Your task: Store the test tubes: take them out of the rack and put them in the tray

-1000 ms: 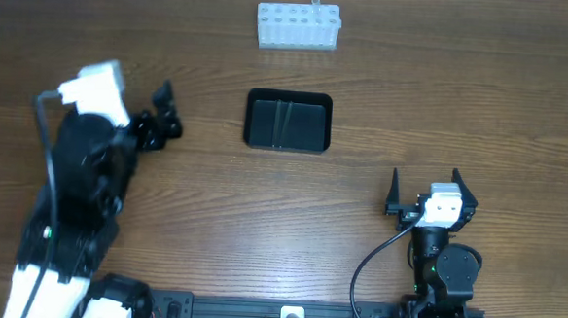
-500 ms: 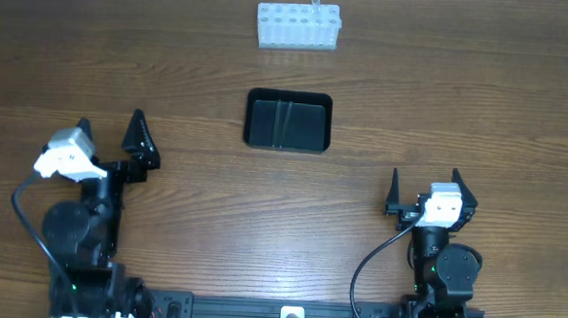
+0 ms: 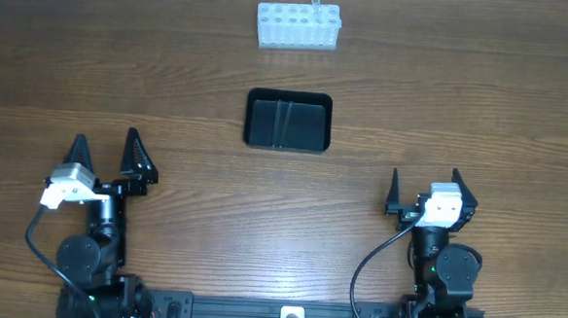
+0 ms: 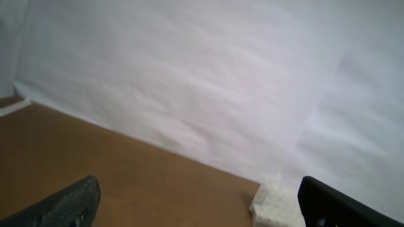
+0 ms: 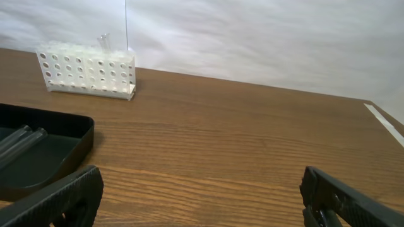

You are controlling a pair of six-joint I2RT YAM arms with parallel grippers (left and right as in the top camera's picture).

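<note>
Found left gripper (image 3: 106, 142) drawn back from the left of the tray to the near left, close by its base, with fingers spread apart and nothing held. Noted right gripper (image 3: 425, 178) unmoved at the near right, likewise spread and empty. Observed what looked like two test tubes (image 3: 284, 123) lying in the black tray (image 3: 248, 118) at centre. Recorded one tube (image 3: 316, 5) standing in the white rack (image 3: 297, 31) at the far side, toward its right end. Judged the withdrawal a pause, not completion: last tube yet to be fetched.
</note>
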